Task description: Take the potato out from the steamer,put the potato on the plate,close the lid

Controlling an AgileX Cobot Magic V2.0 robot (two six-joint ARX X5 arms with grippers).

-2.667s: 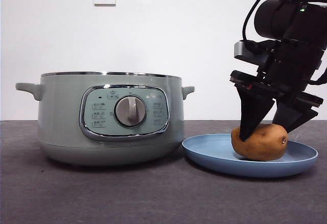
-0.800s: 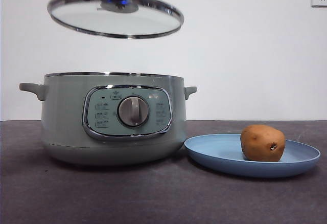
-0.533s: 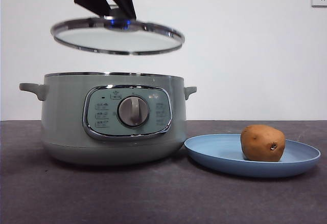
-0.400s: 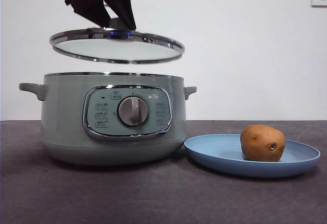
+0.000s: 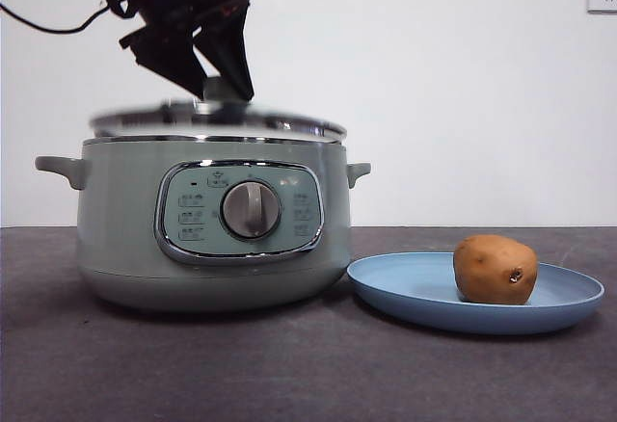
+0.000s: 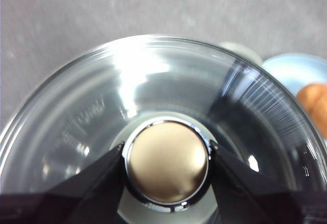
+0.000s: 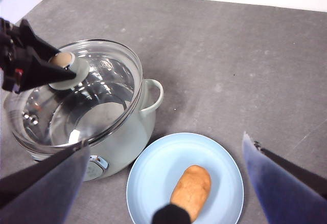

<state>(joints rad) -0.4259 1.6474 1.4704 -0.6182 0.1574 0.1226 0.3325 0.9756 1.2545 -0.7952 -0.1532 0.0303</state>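
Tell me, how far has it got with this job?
The potato already lies on the plate, so that part looks done. The left gripper is clamped on the knob of the lid, just over the steamer. Left: seat the lid and let go. The right gripper waits open.

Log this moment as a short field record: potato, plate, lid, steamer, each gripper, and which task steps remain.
potato: lying on the plate, clear of both grippers
plate: on the table beside the steamer
lid: just above the steamer's rim, blurred, seating unclear
steamer: upright on the table
left gripper: jaws shut on the lid's knob
right gripper: jaws wide open, high above the plate, holding nothing
remaining: seat the lid, release the knob
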